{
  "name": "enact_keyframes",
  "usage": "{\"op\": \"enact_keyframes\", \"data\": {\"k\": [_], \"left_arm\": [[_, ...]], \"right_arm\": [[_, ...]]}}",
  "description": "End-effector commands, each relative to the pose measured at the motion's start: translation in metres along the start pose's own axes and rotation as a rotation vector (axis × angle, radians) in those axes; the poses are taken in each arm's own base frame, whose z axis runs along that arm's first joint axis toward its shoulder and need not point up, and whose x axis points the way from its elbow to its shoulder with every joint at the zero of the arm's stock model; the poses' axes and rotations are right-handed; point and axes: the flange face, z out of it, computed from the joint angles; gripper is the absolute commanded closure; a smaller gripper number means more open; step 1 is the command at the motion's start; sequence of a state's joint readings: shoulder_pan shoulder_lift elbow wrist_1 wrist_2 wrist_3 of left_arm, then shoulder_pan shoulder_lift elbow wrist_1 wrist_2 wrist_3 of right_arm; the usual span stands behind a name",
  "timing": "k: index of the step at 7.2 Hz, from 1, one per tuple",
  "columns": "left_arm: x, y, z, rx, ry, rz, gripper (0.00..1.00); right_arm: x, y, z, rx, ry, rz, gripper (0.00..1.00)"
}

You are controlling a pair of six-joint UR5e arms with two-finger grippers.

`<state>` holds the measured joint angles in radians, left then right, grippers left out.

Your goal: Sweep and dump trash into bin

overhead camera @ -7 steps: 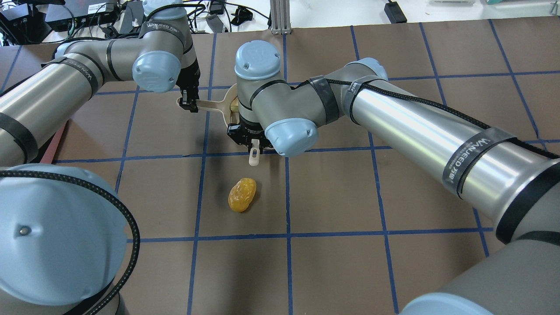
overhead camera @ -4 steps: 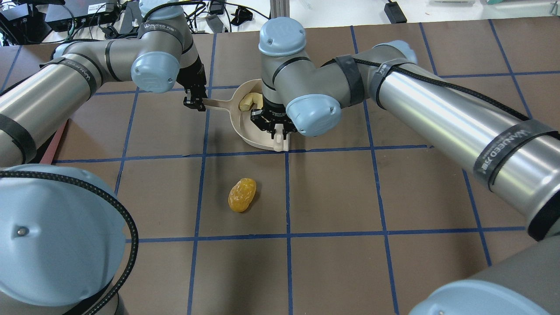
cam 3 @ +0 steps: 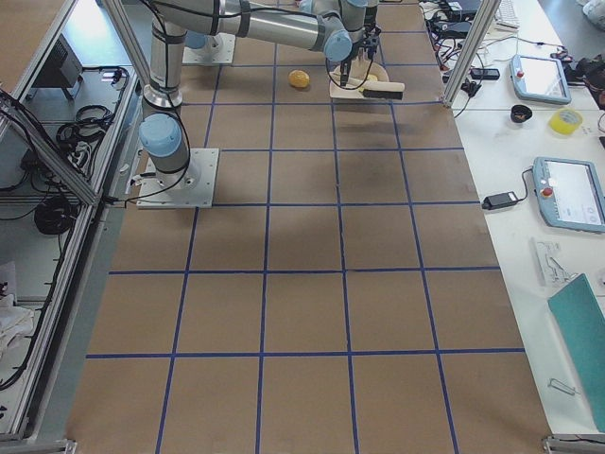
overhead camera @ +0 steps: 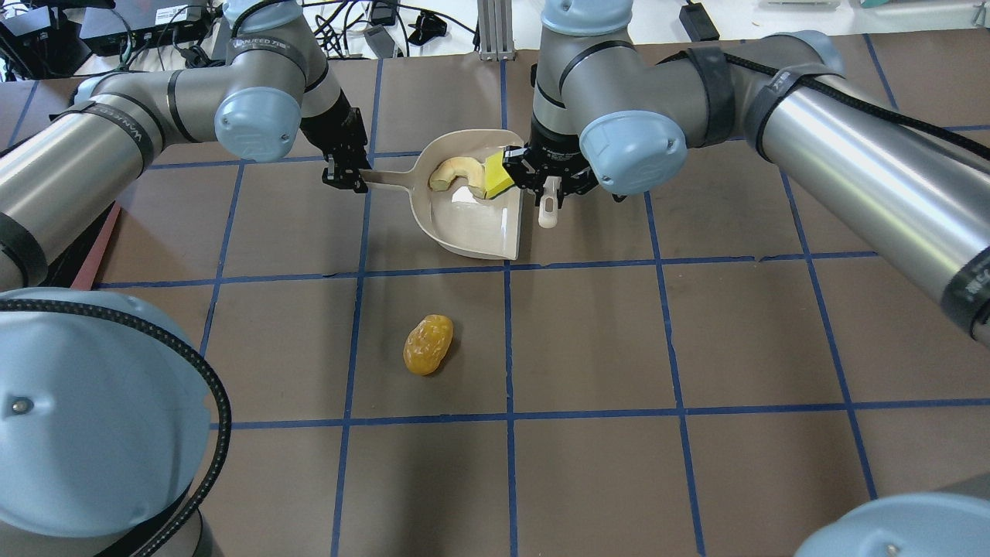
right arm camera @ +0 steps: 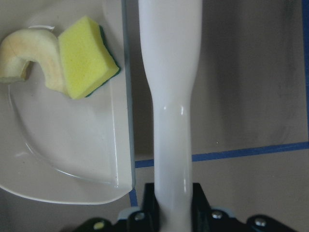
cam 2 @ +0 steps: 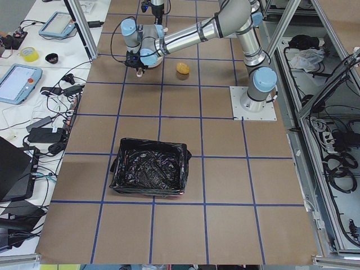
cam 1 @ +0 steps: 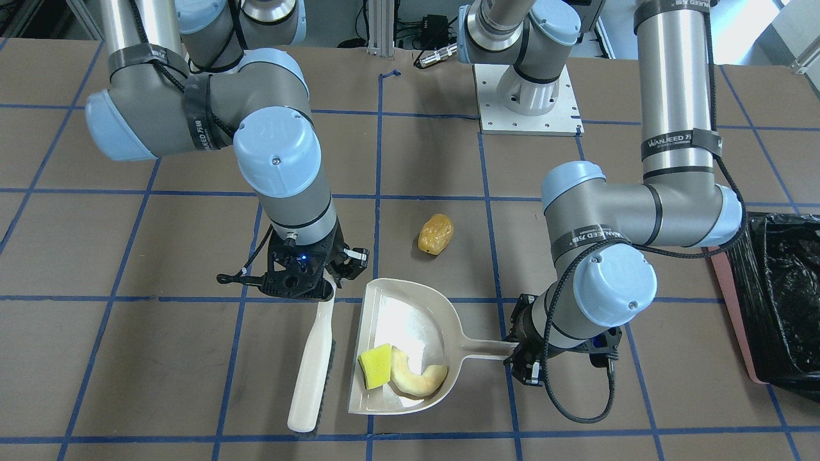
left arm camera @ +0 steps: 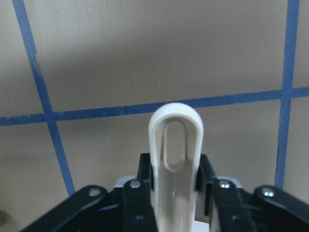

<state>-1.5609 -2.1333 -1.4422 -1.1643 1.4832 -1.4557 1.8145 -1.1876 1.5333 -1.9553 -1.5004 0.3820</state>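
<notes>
Seen from overhead, the right gripper [overhead camera: 547, 186] has carried the brush [cam 1: 311, 371] off the mouth of the dustpan [overhead camera: 472, 228] to its 3 o'clock side, fingers clamped tight on the brush handle. The yellow wedge [overhead camera: 496, 176] and the rind slice [overhead camera: 452, 172] now lie uncovered at the back of the pan, so 2 of 3 scraps are collected. The left gripper [overhead camera: 346, 172] keeps the pan handle pinched. The nugget [overhead camera: 428, 344] has not moved. It lies on the table approx. 6 o'clock from the pan, well apart, probably the next sweep. The bin [cam 1: 785, 288] shows no scrap yet.

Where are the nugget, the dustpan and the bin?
Nugget [cam 1: 435, 234], front-facing view, its middle.
Dustpan [cam 1: 410, 323], front-facing view, bare floor of the pan.
Bin [cam 2: 149, 169], left side view, black bag lining.
</notes>
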Motion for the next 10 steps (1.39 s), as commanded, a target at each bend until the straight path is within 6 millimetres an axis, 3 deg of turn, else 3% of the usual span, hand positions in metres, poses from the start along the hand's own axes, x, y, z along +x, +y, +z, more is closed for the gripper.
{"op": "enact_keyframes", "data": {"k": [1, 3, 5, 6, 7, 8, 10], "left_arm": [[0.001, -0.023, -0.016, -0.034, 0.017, -0.026, 1.00], [-0.012, -0.064, -0.055, -0.036, 0.000, -0.090, 1.00], [-0.045, -0.107, -0.102, -0.053, -0.056, -0.082, 1.00], [-0.059, -0.124, -0.110, -0.053, -0.056, -0.098, 1.00], [-0.074, -0.131, -0.108, -0.042, -0.062, -0.103, 1.00], [-0.096, -0.155, -0.106, 0.003, -0.089, -0.115, 1.00], [-0.139, -0.176, -0.076, 0.029, -0.094, -0.117, 1.00]], "right_arm": [[0.007, -0.002, -0.006, 0.006, -0.002, -0.001, 1.00], [0.003, 0.012, -0.015, -0.029, 0.003, 0.013, 1.00], [-0.005, 0.052, -0.051, -0.043, 0.004, -0.006, 1.00], [-0.007, 0.075, -0.039, -0.070, 0.010, 0.003, 1.00], [-0.022, 0.101, -0.017, -0.096, 0.022, -0.013, 1.00], [-0.045, 0.131, 0.003, -0.116, 0.043, 0.030, 1.00], [-0.075, 0.190, 0.033, -0.167, 0.096, -0.005, 1.00]]}}
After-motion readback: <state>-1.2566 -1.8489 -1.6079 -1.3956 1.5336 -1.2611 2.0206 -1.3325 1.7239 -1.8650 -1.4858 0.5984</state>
